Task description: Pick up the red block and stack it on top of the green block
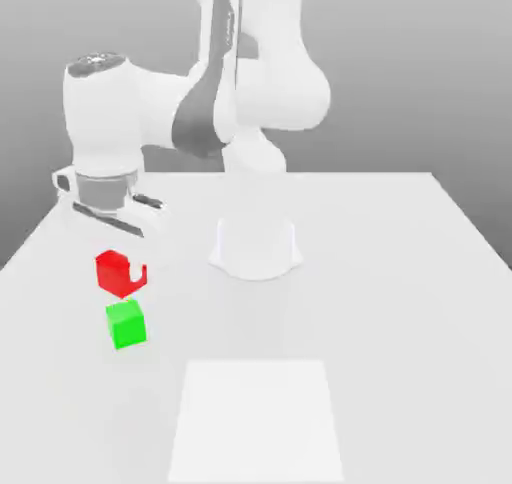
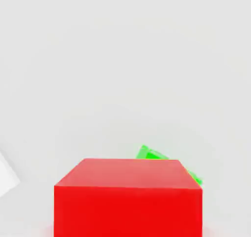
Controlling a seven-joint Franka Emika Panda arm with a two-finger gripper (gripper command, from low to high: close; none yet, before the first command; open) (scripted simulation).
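Table: broad flat matte white tabletop (image 1: 400,272), with a paler white square patch (image 1: 257,420) at its near edge in the exterior view.
Arm: glossy white Franka arm with grey joints (image 1: 215,92), standing on a round white base (image 1: 256,247) near the table's middle, reaching toward the exterior view's left.
Gripper: white two-finger gripper (image 1: 122,269) pointing down — closed around the red cube, fingers against its sides.
Red block: small matte bright-red cube (image 1: 119,273) — held off the table, above the green cube and apart from it. In the hand view the red cube (image 2: 128,201) covers most of the green one.
Green block: small matte bright-green cube (image 1: 126,324) resting on the table at the exterior view's left; the hand view shows its corner (image 2: 149,154) past the red cube's edge.
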